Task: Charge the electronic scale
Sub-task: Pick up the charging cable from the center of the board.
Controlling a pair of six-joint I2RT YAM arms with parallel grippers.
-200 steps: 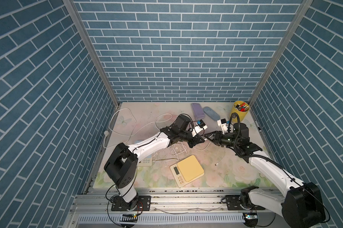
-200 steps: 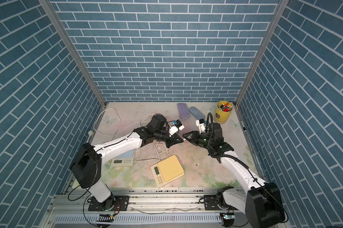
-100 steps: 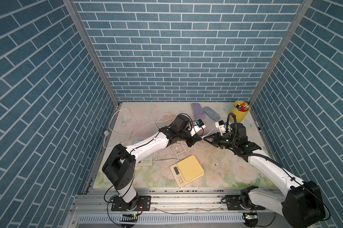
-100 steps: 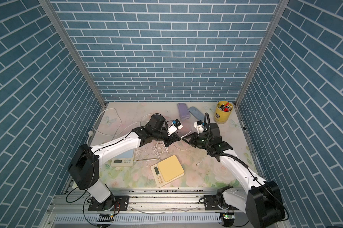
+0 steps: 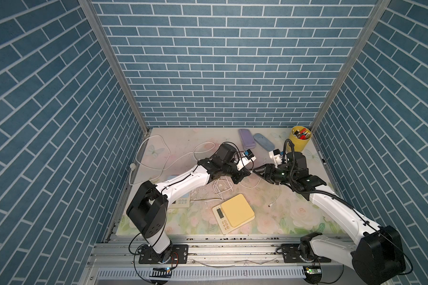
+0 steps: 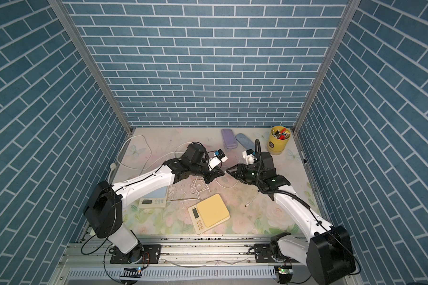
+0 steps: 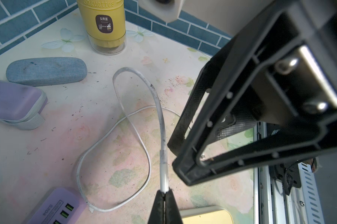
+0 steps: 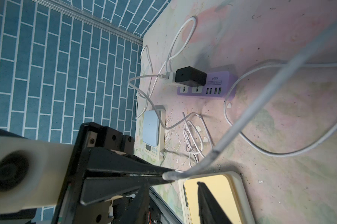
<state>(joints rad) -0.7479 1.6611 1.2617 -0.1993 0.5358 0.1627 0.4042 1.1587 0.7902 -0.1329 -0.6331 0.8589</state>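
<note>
Yellow-topped scale (image 5: 235, 213) lies flat on the floral table (image 5: 183, 145) at near ctr, display end toward the near left, well apart from both grippers; both top views agree (image 6: 209, 213). Just beyond it, over mid-table, the two grippers meet almost tip to tip. The left gripper (image 7: 164, 192) has its fingers (image 7: 158, 207) pressed together on the white cable (image 7: 161, 120), clamped at the thicker sleeve by the plug end. In the right wrist view a pale bit of that end pokes out past the tips. From the grip the cable arches up in a loop, drops to the table and curves round toward the purple pwr strip (image 7: 53, 207). The right gripper (image 5: 257, 172) sits just right of that grip w/ its fingers (image 7: 191, 108) apart, table showing btw them and nothing held. Its tips come close beside the cable sleeve, but can't tell if they touch. The pwr strip lies left of ctr under the left arm, w/ a black adapter (image 8: 191, 76) plugged in at its far-left end. A bundle of spare white cord (image 5: 221, 188) lies btw the strip and the yellow-topped scale. A loose small plug (image 5: 269, 205) rests on the table just right of the scale. At near left, partly under the left arm, is a blue-topped scale (image 6: 151, 199). At far right stand a yellow cup (image 5: 300, 142) of pens and, to its left, a blue case (image 5: 263, 142) and a purple case (image 5: 246, 141) side by side.
</note>
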